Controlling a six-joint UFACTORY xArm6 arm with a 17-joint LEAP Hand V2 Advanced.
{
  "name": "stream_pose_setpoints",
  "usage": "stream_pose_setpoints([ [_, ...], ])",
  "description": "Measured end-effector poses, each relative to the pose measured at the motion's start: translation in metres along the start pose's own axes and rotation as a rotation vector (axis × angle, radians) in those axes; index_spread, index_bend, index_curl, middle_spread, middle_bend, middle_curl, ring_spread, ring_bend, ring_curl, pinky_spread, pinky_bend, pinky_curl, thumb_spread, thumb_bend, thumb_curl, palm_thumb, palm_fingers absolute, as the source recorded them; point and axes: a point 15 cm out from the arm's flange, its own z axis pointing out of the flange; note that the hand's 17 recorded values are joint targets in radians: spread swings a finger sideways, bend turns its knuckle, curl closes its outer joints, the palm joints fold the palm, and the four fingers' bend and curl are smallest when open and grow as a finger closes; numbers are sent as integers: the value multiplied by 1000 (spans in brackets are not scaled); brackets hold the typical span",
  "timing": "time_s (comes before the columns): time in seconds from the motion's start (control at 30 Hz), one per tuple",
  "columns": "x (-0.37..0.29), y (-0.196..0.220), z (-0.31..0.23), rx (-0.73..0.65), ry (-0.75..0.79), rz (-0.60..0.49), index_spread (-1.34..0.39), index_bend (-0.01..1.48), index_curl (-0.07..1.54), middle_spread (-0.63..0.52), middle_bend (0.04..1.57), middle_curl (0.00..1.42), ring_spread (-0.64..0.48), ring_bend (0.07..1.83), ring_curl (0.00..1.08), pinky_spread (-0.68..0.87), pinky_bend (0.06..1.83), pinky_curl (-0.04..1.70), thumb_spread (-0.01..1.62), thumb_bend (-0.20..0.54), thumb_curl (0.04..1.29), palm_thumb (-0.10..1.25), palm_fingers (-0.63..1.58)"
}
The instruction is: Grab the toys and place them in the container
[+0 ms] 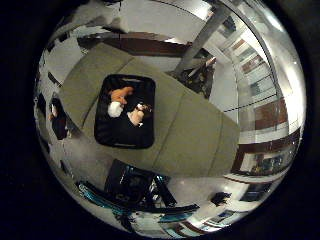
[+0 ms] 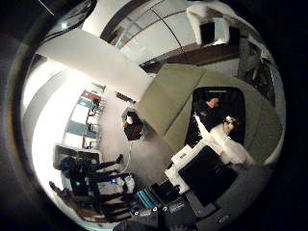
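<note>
Your hand is high over the bench, fingers straight and empty. Toys (orange, white, dark) all sit bunched in the black container on the bench.

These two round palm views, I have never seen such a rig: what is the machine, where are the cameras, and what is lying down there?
The machine is a robot arm ending in a hand with fingers. Both pictures come from very wide-angle cameras set in its palm, one beside the little finger, one beside the thumb, so they look out at whatever the palm faces.

The hand is high above a table with a greenish top. On it lies a black tray holding a few small toys: an orange toy, a white toy and a pale toy with something dark beside it.

In the thumb-side view the white and black parts reaching in are the hand itself. Its white fingers look fairly straight, and nothing is held.
</note>
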Motion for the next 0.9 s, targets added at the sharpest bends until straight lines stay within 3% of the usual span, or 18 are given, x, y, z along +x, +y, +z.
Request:
stream_pose_setpoints([
  [0.57,5,0,-2,1,3,0,-441,356,474,-138,520,415,-75,797,304,420,843,336,1014,-21,569,808,406],
  [0.9,107,22,-23,2,73,98,-445,331,466,-145,502,405,-76,777,268,415,872,203,1018,-21,564,808,438],
])
